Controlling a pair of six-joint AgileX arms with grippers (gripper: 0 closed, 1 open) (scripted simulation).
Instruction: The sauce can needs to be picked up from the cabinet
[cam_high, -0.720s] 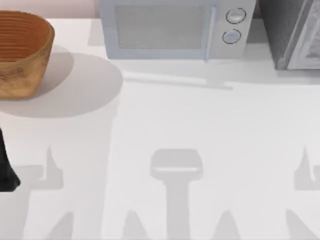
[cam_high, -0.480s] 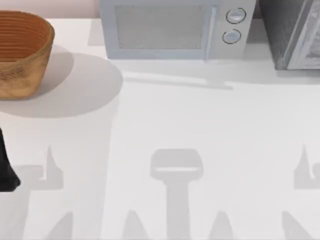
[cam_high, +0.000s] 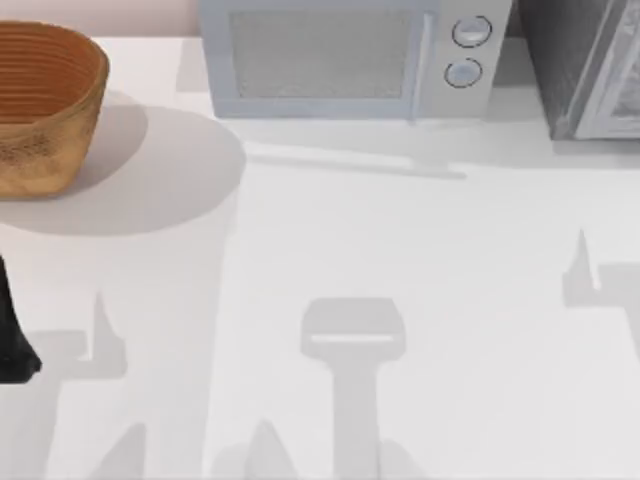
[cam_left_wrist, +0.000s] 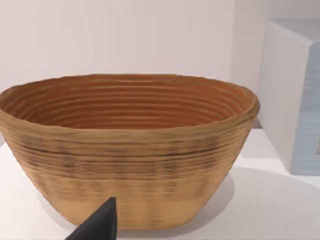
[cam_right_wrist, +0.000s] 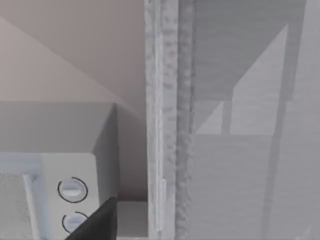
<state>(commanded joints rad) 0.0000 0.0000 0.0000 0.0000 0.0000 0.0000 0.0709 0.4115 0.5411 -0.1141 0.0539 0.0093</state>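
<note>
The sauce can cannot be located; no red can is on the open table (cam_high: 400, 250), so it is judged to sit inside or on the cabinet (cam_high: 580, 60), out of sight. Its long axis cannot be told.

The cabinet stands at the far right corner of the table in the top view, dark speckled side toward the microwave (cam_high: 350, 60), paler front panel angled to the right. In the right wrist view the cabinet (cam_right_wrist: 235, 125) looms close ahead, its speckled edge running upright, with the microwave (cam_right_wrist: 55, 165) and its two knobs beside it.

The right arm is judged the nearer one: its camera faces the cabinet, and one dark fingertip of the right gripper (cam_right_wrist: 95, 222) shows at the frame's lower edge. Whether its fingers are spread or pressed together cannot be told.

The left gripper (cam_left_wrist: 97, 225) faces the wicker basket (cam_left_wrist: 130, 150), which stands at the far left of the table (cam_high: 45, 105), well apart from the cabinet. Its finger state cannot be told either.

Room for moving: the table centre is open. The gap between microwave and cabinet is narrow; that edge is the likely snag.
</note>
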